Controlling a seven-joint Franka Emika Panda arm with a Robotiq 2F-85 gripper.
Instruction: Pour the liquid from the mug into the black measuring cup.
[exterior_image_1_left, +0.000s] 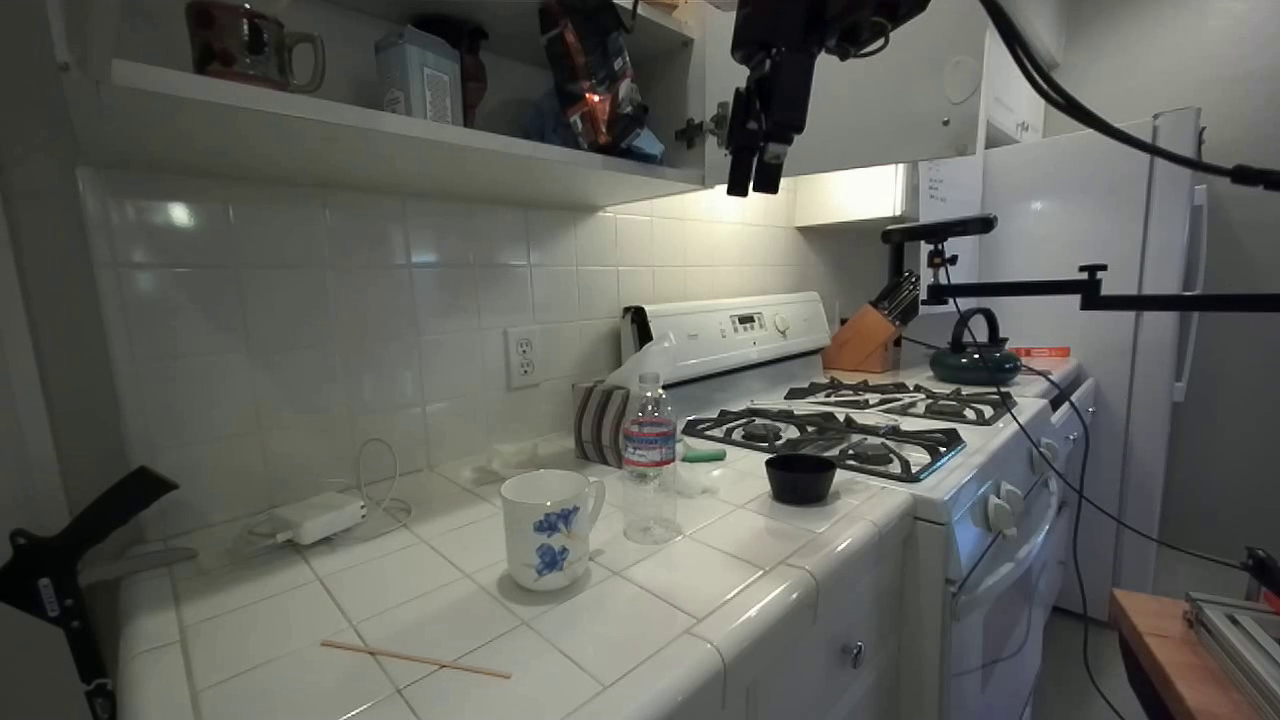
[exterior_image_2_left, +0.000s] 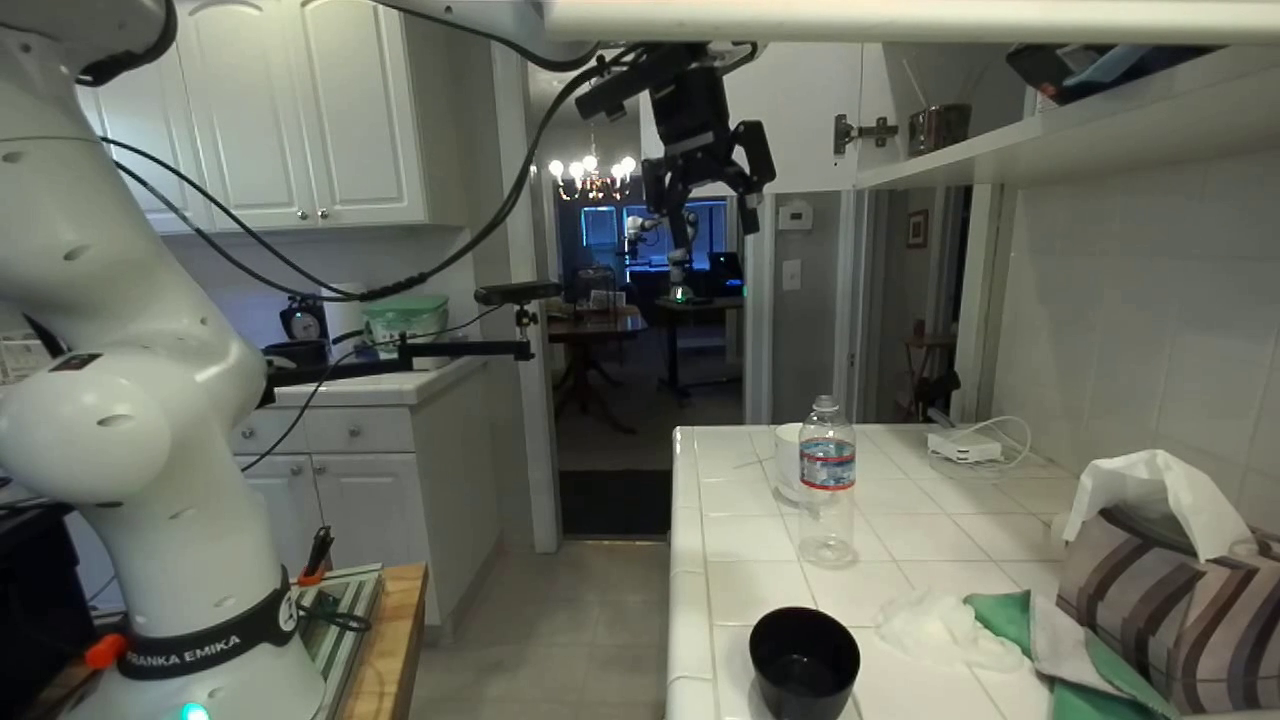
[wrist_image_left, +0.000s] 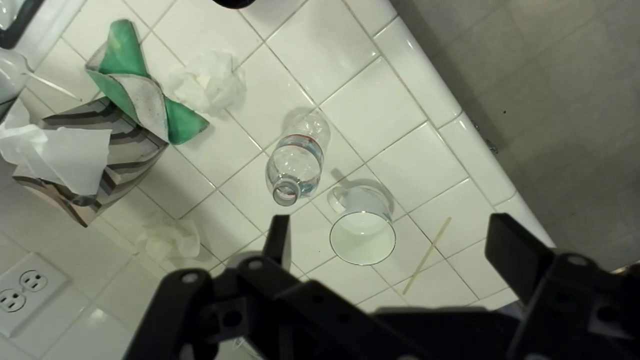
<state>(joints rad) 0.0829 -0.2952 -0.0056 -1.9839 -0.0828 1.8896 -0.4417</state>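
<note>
Wrist view: gripper (wrist_image_left: 390, 230) up over the counter (wrist_image_left: 325, 55), fingers (wrist_image_left: 515, 255) way apart
Mug (exterior_image_1_left: 540, 540): upright, just left of the bottle (exterior_image_1_left: 650, 445) in an exterior view
Black measuring cup (exterior_image_1_left: 800, 482): over right, near the stove (exterior_image_1_left: 960, 480)

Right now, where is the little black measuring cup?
In an exterior view, the black measuring cup stands on the white tiled counter, right of the clear plastic bottle, near the gas stove.

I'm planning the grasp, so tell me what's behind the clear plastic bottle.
In an exterior view, the flowered mug stands partly behind the clear plastic bottle. Its left side shows; the bottle's label hides part of its right.
</note>
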